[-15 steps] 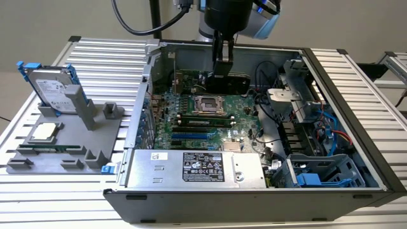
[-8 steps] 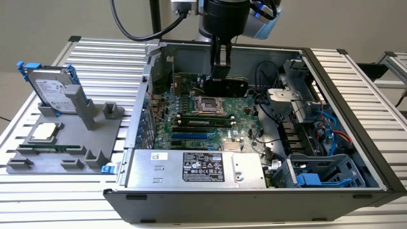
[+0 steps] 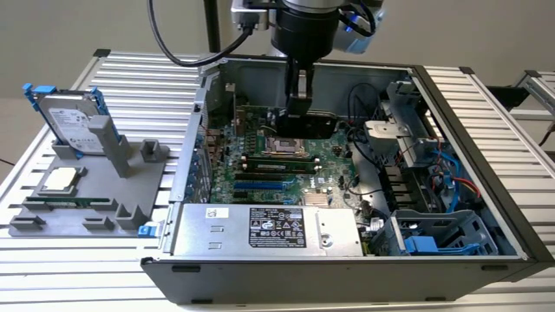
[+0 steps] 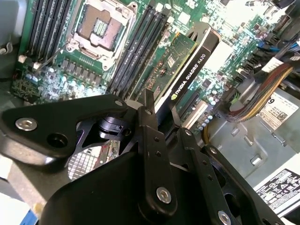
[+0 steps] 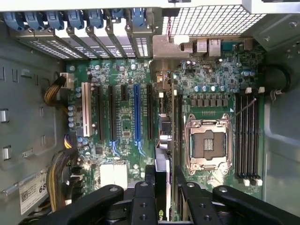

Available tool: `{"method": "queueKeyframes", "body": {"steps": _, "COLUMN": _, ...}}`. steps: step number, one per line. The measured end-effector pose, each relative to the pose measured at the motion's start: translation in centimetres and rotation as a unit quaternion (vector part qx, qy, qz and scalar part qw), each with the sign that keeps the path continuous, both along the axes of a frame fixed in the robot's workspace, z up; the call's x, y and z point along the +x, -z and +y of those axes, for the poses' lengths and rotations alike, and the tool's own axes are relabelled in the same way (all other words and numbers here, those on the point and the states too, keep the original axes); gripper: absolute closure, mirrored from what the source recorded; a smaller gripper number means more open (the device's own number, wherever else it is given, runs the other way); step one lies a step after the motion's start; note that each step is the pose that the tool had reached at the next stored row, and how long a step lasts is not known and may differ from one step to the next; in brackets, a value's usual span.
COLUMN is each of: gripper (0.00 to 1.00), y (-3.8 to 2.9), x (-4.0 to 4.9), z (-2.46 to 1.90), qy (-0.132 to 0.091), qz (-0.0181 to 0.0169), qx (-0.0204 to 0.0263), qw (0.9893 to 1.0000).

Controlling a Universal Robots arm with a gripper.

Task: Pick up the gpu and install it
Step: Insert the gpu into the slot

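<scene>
tool (image 4: 161, 110) clamped on the gpu (image 4: 185, 65) | card held edge-down inside the open case (image 3: 485, 130), just above the motherboard (image 5: 122, 117) near the CPU socket (image 5: 206, 143) | risk: off-slot descent could jam or scrape components

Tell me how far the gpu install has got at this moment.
Pick-up looks done: the gripper is shut on the gpu, holding it edge-on inside the open computer case. In hand: the card hangs over the motherboard, beside the CPU socket. Left: seating it. In the first wrist view the gpu runs along the expansion slots, but its edge has not entered one yet.
</scene>
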State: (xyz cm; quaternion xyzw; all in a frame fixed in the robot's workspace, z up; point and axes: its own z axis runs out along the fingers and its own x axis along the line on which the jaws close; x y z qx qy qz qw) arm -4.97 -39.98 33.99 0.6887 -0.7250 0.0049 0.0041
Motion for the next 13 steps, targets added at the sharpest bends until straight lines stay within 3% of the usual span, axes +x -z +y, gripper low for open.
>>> {"method": "queueKeyframes", "body": {"steps": 13, "gripper": 1.00, "y": 1.01, "x": -0.27, "z": -1.15, "qy": 0.000, "qz": 0.0030, "qx": -0.0001, "qw": 1.0000}}
